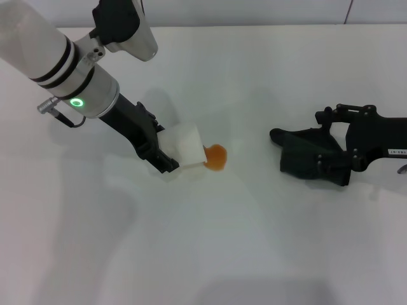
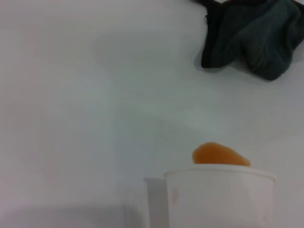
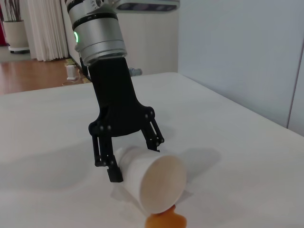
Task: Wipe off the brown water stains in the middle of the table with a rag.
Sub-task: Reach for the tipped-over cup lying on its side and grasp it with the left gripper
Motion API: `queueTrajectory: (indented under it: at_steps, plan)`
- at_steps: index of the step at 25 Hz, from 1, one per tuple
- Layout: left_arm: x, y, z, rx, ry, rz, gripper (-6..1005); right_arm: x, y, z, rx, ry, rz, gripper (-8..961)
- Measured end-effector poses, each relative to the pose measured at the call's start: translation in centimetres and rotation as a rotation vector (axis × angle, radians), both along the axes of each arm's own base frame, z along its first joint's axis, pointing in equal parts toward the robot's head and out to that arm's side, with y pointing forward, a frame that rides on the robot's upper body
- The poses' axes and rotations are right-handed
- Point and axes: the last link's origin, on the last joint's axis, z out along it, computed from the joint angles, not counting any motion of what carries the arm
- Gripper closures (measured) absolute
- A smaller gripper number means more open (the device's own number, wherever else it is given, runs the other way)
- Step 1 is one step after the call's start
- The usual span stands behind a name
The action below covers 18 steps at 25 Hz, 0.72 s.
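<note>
The stain (image 1: 216, 157) is a small glossy orange-brown blob on the smooth white table (image 1: 254, 241). The left gripper (image 1: 177, 152) clasps a tipped white paper cup (image 1: 188, 147), mouth just beside it. The right gripper (image 1: 318, 159) hovers open over the wrinkled dark rag (image 1: 305, 154)

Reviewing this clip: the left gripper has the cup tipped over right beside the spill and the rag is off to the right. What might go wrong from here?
1. The cup lies tilted in the left gripper with its mouth at the brown water stains; moving it may smear the liquid across the table.
2. The right gripper hovers over the rag; sweeping toward the stain could hit the cup or left fingers.
</note>
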Motion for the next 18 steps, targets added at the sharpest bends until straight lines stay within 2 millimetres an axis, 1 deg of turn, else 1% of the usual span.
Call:
queueTrajectory:
  at_steps: [10, 18]
  plan:
    - [0.02, 0.21, -0.74, -0.022, 0.051, -0.088, 169, 0.03, -0.03, 0.00, 0.000, 0.000, -0.001, 83]
    - [0.30, 0.38, -0.98, -0.022, 0.064, -0.106, 170, 0.04, -0.06, 0.00, 0.000, 0.001, -0.001, 83]
